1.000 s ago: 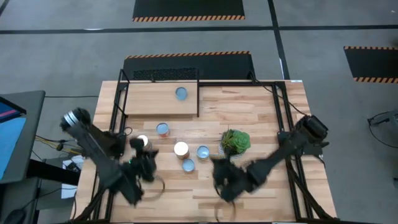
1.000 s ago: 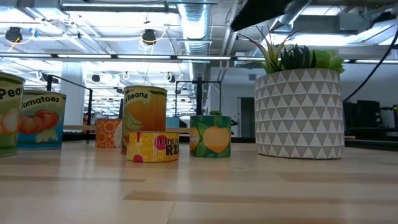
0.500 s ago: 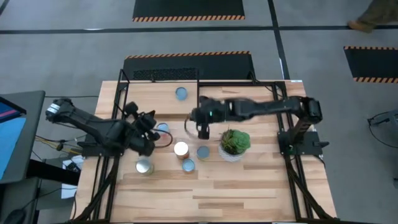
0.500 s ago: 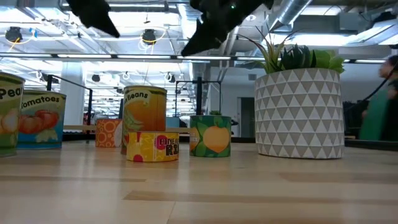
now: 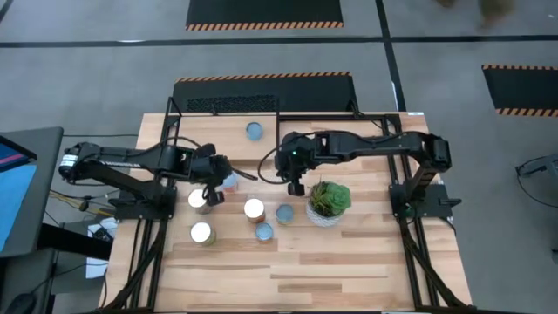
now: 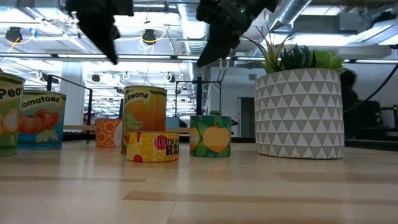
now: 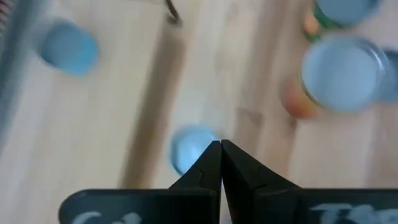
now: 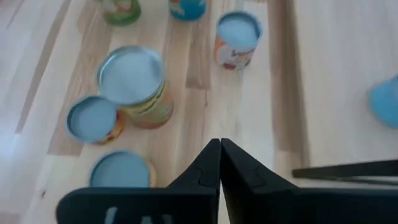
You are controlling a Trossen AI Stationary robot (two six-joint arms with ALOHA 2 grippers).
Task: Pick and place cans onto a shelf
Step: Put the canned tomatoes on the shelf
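The table (image 5: 349, 270) was made of long pale wood planks with thin lines between them. The shelf (image 5: 209, 139) was a flat light-wood board at the far left part of the table, with thin black metal bars around it. One small round can with a pale-blue top (image 5: 254, 131) stood alone on the shelf.

The other cans were down on the table, close together in front of the shelf. From above they looked like little shiny circles: a silvery one (image 5: 254, 208) in the middle, two pale-blue ones (image 5: 285, 213) and (image 5: 264, 231) just beside it, and two more silvery ones (image 5: 198, 198) and (image 5: 202, 233) to the left. One more can (image 5: 228, 181) was partly hidden under the left arm. From table height the labels were bright, with a tomato can (image 6: 41, 120), a tall bean can (image 6: 144, 115) and a short yellow can (image 6: 152, 147).

The left gripper (image 5: 214, 181) hung over the cans near the shelf's front edge, its two dark fingers pressed together with nothing between them. The right gripper (image 5: 295, 177) hung above the table between the shelf and the plant, pinched tight too, and empty.

A spiky green plant (image 5: 330, 199) sat in a white pot with a triangle pattern (image 6: 298, 112), just right of the cans.
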